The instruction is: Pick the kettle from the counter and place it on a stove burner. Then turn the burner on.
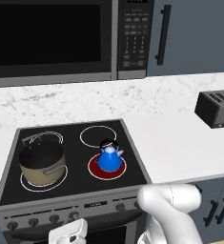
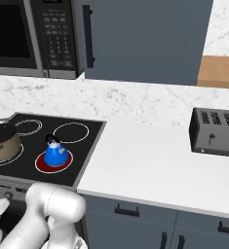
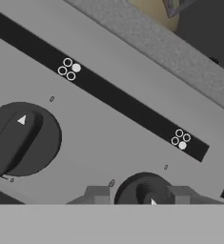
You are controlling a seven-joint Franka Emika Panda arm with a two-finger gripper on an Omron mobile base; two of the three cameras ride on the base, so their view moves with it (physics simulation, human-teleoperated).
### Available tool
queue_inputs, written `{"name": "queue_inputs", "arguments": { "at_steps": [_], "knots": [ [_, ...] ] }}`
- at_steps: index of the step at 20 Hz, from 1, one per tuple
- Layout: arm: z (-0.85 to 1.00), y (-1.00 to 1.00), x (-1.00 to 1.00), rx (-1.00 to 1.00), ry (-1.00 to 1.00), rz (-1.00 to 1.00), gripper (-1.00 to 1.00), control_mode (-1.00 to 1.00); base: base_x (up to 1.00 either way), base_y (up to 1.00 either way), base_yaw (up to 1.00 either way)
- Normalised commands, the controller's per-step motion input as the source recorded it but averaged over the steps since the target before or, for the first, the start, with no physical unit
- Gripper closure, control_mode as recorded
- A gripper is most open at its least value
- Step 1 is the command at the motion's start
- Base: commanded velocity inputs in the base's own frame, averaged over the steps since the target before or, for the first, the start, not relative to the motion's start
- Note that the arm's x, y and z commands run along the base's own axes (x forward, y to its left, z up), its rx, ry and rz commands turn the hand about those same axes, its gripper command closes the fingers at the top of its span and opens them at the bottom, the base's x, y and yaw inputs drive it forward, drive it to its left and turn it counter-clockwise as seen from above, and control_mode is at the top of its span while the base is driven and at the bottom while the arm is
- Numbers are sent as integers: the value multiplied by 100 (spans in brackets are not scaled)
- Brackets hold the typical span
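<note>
Counter sits right of the cooktop. Pot is front left, kettle upright on the glowing red burner. Gripper has its fingers either side of a knob, can't tell if they're actually pinching it.

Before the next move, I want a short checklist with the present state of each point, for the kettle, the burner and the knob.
1. Kettle stands on a stove burner: ok, upright on the front right ring.
2. That burner is on: ok, its disc glows red.
3. Kettle is free of the tan pot: ok, the pot sits apart on the front left ring.
4. Pincer is at a knob: ok, its tips stand on either side of it.
5. Pincer has let go of the knob: cannot tell.
6. Toaster stands away from the cooktop: ok, far along the counter.
</note>
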Motion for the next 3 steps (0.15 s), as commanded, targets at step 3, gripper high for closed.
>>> {"name": "queue_inputs", "arguments": {
  "at_steps": [3],
  "knots": [
    [0, 0, 0, 0, 0, 0, 100, -100, 0, 0, 0]
  ]
}}
